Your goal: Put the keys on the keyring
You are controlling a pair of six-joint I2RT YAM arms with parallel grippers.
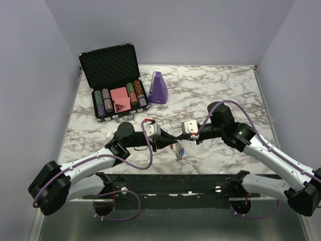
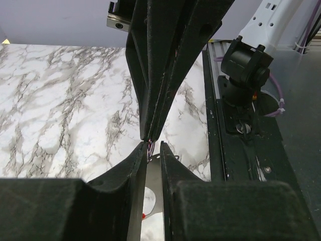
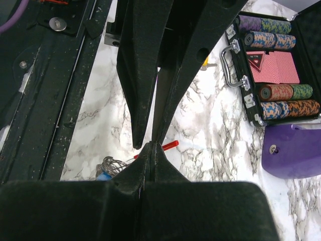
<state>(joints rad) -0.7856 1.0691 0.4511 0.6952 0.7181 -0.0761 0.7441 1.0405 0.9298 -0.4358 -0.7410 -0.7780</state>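
Item: keyring with keys, likely light, loose and slippery, best pinched by its stiff red arc; well nearward of case; right gripper pressed together at that arc, left gripper slightly parted, hold uncertain.

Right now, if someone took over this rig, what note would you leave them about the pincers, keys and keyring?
Left pincer: jaws slightly apart, something silvery in the gap; grip unclear.
Right pincer: shut, tip to tip with the left; whether it pinches anything is hidden.
Keys: hanging in the air under the tips, near the front edge.
Keyring: only a red piece shows, near the keys.
Done: no key visibly on the ring.
Left: thread the keys onto it.
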